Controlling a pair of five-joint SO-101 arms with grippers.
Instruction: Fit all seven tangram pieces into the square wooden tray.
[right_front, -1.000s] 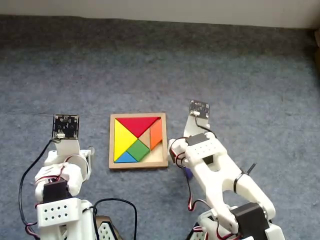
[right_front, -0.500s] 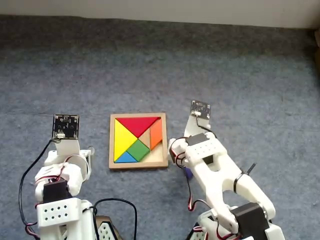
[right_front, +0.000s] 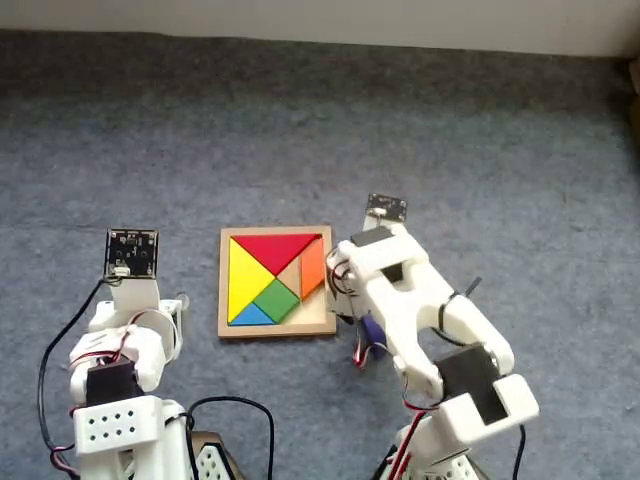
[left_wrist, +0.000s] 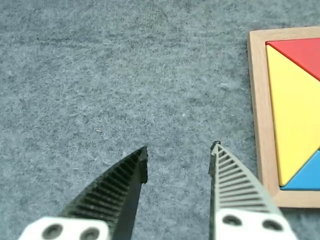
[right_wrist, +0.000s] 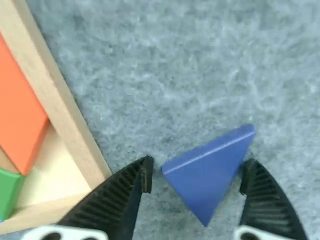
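The square wooden tray (right_front: 277, 331) lies on the carpet between the arms. It holds red (right_front: 272, 249), yellow (right_front: 245, 280), green (right_front: 277, 298), light blue (right_front: 250, 315) and orange (right_front: 313, 268) pieces; its corner nearest the right arm shows bare wood (right_wrist: 46, 170). A dark blue triangle (right_wrist: 210, 167) rests flat on the carpet just outside that corner, partly under the right arm (right_front: 367, 337). My right gripper (right_wrist: 196, 175) is open, one finger on each side of the triangle. My left gripper (left_wrist: 179, 152) is open over bare carpet beside the tray's rim (left_wrist: 257, 100).
Grey carpet covers the table on all sides of the tray. The left arm (right_front: 130, 330) stands at the tray's left, the right arm (right_front: 410, 300) close against its right edge. A pale wall strip runs along the far edge.
The right arm has swung left and forward toward the tray's right edge. The left arm and the pieces in the tray have not moved.
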